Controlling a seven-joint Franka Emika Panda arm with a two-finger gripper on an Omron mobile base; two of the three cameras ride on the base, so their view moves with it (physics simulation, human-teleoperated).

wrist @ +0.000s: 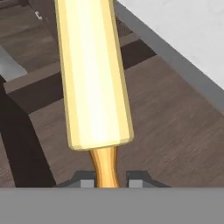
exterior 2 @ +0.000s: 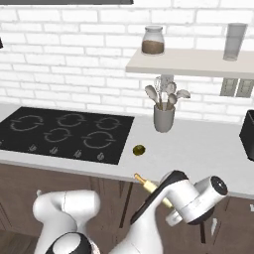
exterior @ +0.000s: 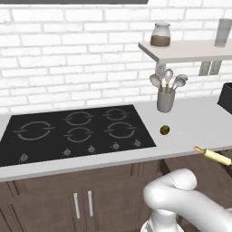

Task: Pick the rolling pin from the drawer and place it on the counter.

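Observation:
The rolling pin (wrist: 94, 74), a pale tan cylinder, runs up the hand view. Its orange-yellow handle peg (wrist: 105, 168) sits between the two dark fingertips of my gripper (wrist: 106, 179), which is shut on it. Below it lies the dark brown floor of the open drawer (wrist: 175, 131). In the left base view the rolling pin (exterior: 213, 155) hangs tilted just under the counter's front edge at the far right. In the right base view the rolling pin (exterior 2: 145, 183) pokes out from behind my arm, below the pale grey counter (exterior 2: 198, 149).
A small olive-brown ball (exterior: 165, 130) lies on the counter (exterior: 195, 122) near the black cooktop (exterior: 72, 131). A grey utensil holder (exterior: 166, 100) stands at the back wall under a shelf (exterior: 190, 50) with a jar. A black appliance (exterior: 225, 97) stands at the far right.

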